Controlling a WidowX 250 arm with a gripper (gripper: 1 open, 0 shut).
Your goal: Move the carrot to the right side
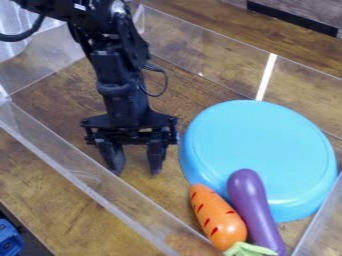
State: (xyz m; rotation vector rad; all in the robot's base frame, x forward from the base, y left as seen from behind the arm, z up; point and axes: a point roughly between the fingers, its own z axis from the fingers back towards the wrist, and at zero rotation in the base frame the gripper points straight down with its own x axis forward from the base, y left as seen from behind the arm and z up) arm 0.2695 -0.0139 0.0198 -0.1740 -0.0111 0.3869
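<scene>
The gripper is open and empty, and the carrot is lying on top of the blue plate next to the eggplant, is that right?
Not quite. In the camera view the carrot lies on the wooden surface in front of the blue plate, not on top of it. The rest holds: the gripper is open and empty, and the eggplant is beside the carrot.

Wooden table [54, 150] carries plate [261, 150], carrot [214, 216], eggplant [254, 208].

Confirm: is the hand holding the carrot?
No. The hand is open and empty, left of the carrot lying beside the eggplant.
</scene>
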